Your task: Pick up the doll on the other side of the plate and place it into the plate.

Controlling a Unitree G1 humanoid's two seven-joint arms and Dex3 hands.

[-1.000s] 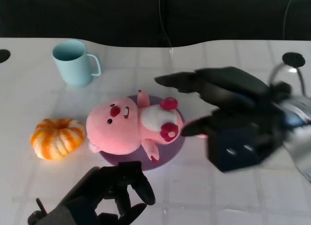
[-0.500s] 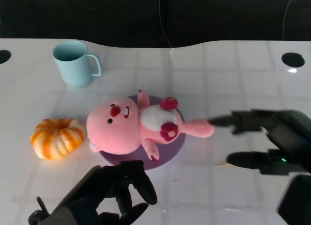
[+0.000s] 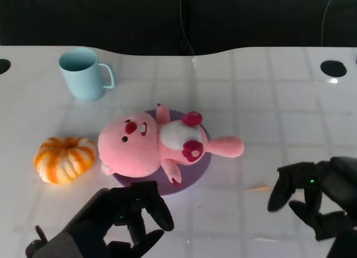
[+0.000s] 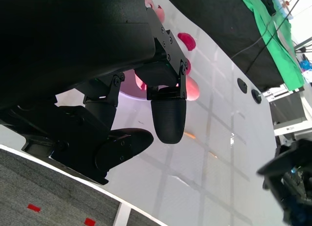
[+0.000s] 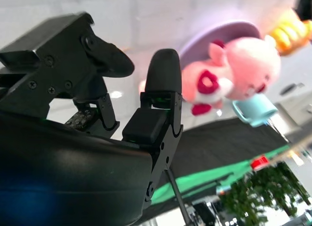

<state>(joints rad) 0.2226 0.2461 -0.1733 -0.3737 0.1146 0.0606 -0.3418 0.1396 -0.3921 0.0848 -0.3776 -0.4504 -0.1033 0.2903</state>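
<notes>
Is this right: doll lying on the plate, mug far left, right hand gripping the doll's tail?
Not quite. The head view shows the right hand holding nothing, apart from the doll. The doll does lie on the plate, and the mug is far left.

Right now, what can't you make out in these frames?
- Plate: head view, mostly covered by the doll.
- Right hand: head view, cut by the frame edge.
- Doll, plate: left wrist view, mostly hidden behind the left hand.
- Doll, cup: right wrist view, blurred.
</notes>
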